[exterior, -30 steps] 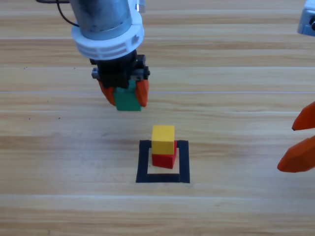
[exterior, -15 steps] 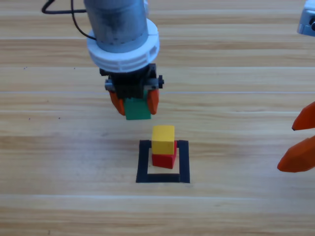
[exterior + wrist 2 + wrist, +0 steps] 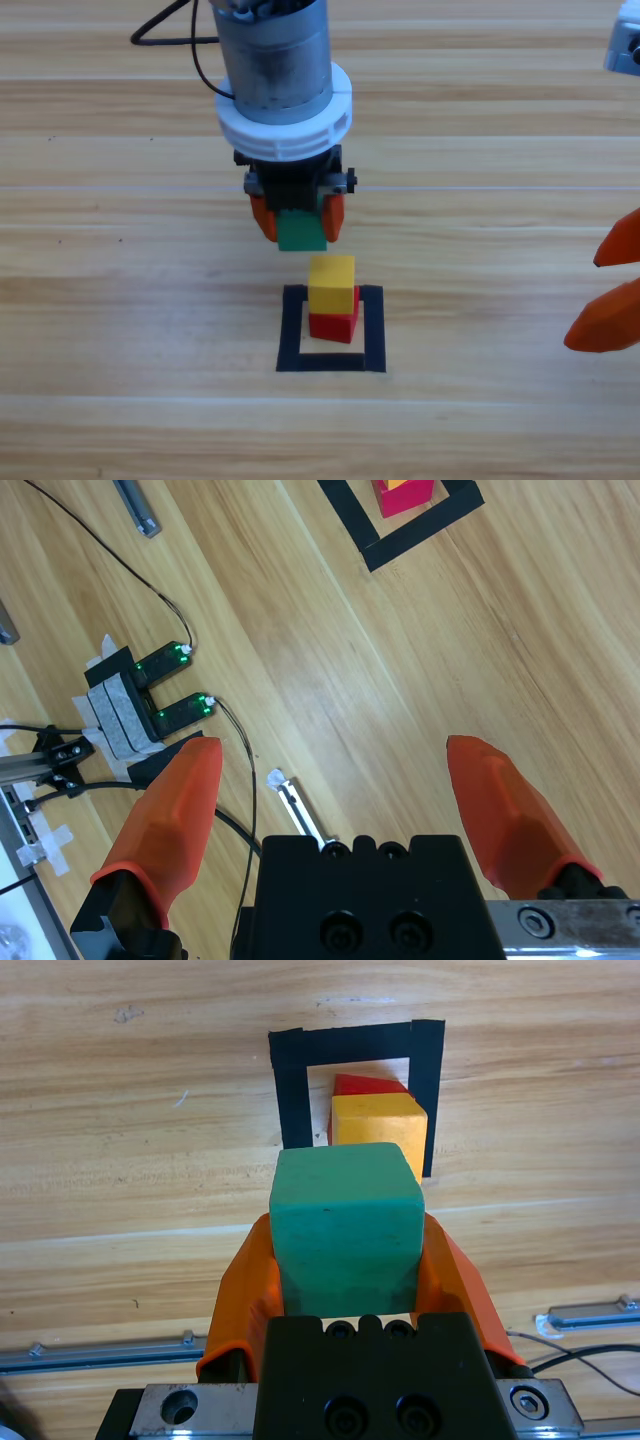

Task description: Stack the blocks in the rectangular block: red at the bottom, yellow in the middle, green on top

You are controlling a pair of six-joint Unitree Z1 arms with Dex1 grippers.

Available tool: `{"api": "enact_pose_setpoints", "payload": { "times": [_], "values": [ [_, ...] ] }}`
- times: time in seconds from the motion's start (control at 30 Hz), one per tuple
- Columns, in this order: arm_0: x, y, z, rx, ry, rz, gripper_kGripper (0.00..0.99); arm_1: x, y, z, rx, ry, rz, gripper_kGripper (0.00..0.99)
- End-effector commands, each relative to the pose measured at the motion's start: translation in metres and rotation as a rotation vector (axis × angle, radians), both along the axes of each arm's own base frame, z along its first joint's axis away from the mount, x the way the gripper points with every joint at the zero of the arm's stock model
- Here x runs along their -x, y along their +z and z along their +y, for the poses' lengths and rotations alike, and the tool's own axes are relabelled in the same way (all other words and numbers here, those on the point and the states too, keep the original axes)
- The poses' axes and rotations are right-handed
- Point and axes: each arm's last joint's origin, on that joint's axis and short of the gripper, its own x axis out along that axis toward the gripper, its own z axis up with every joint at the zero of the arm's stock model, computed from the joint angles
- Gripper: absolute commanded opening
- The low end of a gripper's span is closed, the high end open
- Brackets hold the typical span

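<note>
The left gripper [image 3: 297, 222] hangs just above the centre of the high view, its fingers [image 3: 245, 1290] closed on the green cube [image 3: 301, 231], which sits clamped between them, clear of the desk [image 3: 120, 330]. In the left wrist view the same cube [image 3: 345, 1225] fills the middle of the frame, with an orange finger pressed to each side face. Just below it in the high view, the yellow cube [image 3: 332, 284] rests on the red cube [image 3: 333, 326], the yellow one slightly offset from the one beneath. Both stand inside the black tape square [image 3: 290, 330], toward its upper part, at lower centre. The green cube is near the stack, not touching it. The right gripper [image 3: 610, 292] waits at the right edge, its fingers [image 3: 170, 810] spread wide with nothing between them.
</note>
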Motion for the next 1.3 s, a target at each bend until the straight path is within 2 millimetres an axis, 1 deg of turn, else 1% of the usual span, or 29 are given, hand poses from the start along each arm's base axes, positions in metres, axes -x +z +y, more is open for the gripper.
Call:
{"api": "enact_pose_setpoints", "payload": {
  "times": [0.03, 0.3, 0.4, 0.8, 1.07, 1.3],
  "values": [
    [0.002, -0.026, -0.019, -0.055, -0.037, 0.03, 0.038, -0.01, -0.018, 0.0, 0.045, -0.027, 0.031, 0.989],
    [0.003, -0.032, -0.026, -0.06, -0.049, 0.031, 0.038, -0.01, -0.019, 0.0, 0.047, -0.027, 0.033, 0.989],
    [0.003, -0.031, -0.028, -0.056, -0.052, 0.027, 0.038, -0.01, -0.019, 0.0, 0.047, -0.027, 0.033, 0.989],
    [0.002, -0.034, -0.03, -0.063, -0.058, 0.024, 0.038, -0.01, -0.02, 0.0, 0.049, -0.026, 0.034, 0.989],
    [-0.001, -0.043, -0.033, -0.077, -0.058, 0.031, 0.038, -0.01, -0.02, 0.0, 0.049, -0.025, 0.037, 0.989],
    [-0.002, -0.043, -0.034, -0.076, -0.058, 0.027, 0.038, -0.011, -0.022, 0.001, 0.05, -0.02, 0.042, 0.989]
  ]
}}
